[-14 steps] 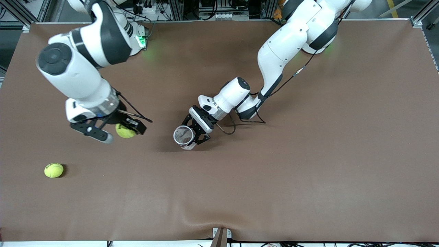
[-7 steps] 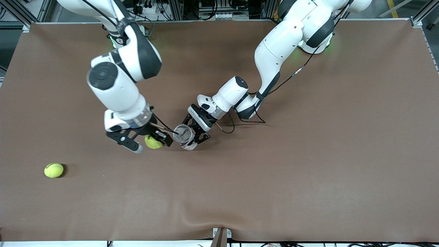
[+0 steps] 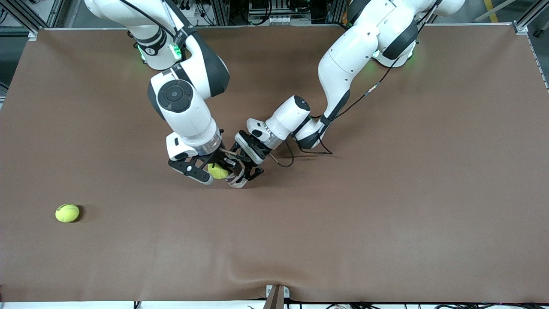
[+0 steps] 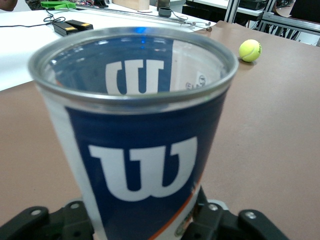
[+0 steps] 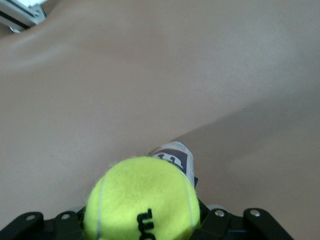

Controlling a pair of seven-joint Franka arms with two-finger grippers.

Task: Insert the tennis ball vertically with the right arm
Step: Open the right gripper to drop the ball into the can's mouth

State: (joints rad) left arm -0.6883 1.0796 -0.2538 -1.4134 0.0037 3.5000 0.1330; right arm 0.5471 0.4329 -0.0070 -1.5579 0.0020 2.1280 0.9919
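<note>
My right gripper (image 3: 215,171) is shut on a yellow-green tennis ball (image 3: 218,171) and holds it over the open top of the can, close to its rim. In the right wrist view the ball (image 5: 142,200) fills the gripper (image 5: 142,222), and part of the can (image 5: 176,156) shows past it. My left gripper (image 3: 242,169) is shut on the blue and white can (image 3: 234,182) and holds it upright near the table's middle. In the front view the can's mouth is hidden by the right gripper. In the left wrist view the can (image 4: 140,150) stands open-mouthed in the gripper (image 4: 142,227).
A second tennis ball (image 3: 67,213) lies on the brown table (image 3: 386,193) toward the right arm's end, nearer the front camera; it also shows in the left wrist view (image 4: 250,50). A cable (image 3: 283,162) loops beside the left wrist.
My right arm has swung from its own end of the table toward the middle, carrying the ball to above the can. The left gripper and can have barely moved.
</note>
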